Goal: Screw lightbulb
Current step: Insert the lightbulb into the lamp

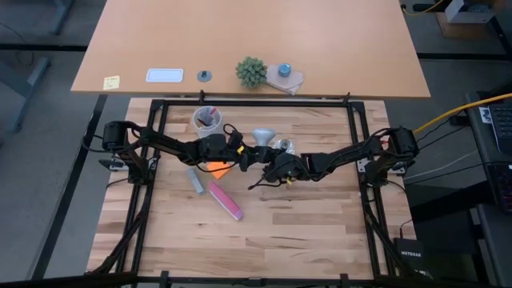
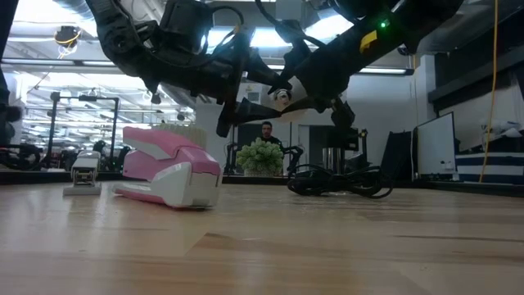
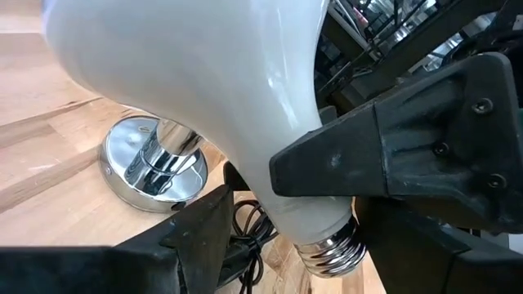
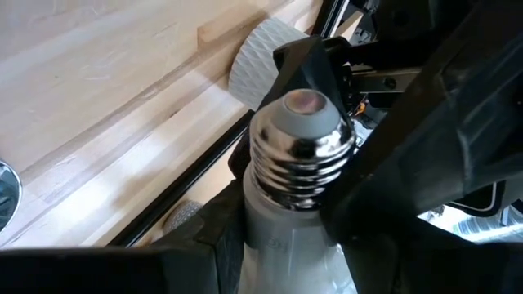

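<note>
The white frosted lightbulb (image 1: 262, 136) hangs above the table between my two grippers. Its round top points to the table's far edge and its grey screw base (image 3: 331, 249) to the near edge. My right gripper (image 1: 270, 162) comes in from the right and is shut on the bulb. My left gripper (image 1: 246, 155) comes in from the left and stands part open, its fingers around the bulb's neck. The shiny metal socket (image 1: 282, 146) stands on its round foot (image 3: 151, 167) on the table just right of the bulb, with its black cord beside it. My right gripper pinches the bulb's narrow neck (image 4: 270, 220), just behind the screw thread, between its two fingers. One finger (image 3: 384, 159) lies across the neck. The bulb is lifted clear of the table, its screw base (image 4: 301, 155) sticking out past the fingers.
A white cup with pens (image 1: 207, 119) stands at the far left of the work area. A pink stapler (image 1: 226, 201), a grey-blue block (image 1: 195, 181) and an orange note (image 1: 218, 169) lie near the left arm. The black cord (image 2: 340, 182) coils on the table.
</note>
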### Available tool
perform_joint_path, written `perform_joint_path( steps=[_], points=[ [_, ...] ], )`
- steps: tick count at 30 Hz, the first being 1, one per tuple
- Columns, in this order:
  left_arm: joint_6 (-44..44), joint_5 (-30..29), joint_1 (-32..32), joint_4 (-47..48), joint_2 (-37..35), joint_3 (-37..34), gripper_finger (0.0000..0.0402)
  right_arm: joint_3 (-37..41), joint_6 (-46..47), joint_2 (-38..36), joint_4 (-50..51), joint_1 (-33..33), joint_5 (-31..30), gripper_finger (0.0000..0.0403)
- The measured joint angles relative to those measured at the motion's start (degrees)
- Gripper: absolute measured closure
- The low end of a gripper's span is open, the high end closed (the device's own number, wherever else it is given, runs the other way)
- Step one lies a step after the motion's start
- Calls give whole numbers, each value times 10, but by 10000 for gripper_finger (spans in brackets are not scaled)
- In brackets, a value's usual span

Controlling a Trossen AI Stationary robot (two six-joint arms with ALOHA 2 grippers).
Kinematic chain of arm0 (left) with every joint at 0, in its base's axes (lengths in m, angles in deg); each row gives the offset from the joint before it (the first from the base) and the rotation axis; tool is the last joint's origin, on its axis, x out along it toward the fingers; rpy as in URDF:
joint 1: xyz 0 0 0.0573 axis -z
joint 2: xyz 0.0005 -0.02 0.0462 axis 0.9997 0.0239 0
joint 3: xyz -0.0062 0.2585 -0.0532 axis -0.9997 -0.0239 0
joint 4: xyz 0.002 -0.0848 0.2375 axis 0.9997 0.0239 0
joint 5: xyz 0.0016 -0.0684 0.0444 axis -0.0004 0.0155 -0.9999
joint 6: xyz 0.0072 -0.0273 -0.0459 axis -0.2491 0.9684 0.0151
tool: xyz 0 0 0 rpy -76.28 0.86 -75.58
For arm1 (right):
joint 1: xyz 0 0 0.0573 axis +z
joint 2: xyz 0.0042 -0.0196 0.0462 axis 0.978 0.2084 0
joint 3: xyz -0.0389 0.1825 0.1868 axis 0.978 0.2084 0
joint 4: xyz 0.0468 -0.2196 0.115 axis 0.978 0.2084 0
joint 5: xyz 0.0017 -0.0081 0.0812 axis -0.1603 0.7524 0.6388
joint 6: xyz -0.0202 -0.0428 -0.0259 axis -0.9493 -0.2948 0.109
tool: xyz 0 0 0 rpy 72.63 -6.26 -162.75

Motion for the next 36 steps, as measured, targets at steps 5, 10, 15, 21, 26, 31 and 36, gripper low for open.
perform_joint_path(
  steps=[5,10,15,21,26,31,36],
  points=[
    [0,-2,0,0,0,0,177,0,0,0,0,0,-4,237],
    [1,-2,0,-4,0,0,224,0,-1,0,-4,1,-28,237],
    [2,-4,0,-3,0,0,267,0,-2,0,-2,1,-55,237],
    [1,-5,0,-3,0,0,280,0,-1,0,-1,1,-68,237],
    [0,-5,0,-2,0,0,281,0,0,0,-1,1,-68,237],
    [-2,-5,0,-3,0,0,284,0,3,0,-3,1,-69,219],
    [-2,-4,0,-2,0,0,285,0,10,-1,-6,1,-67,188]
  ],
)
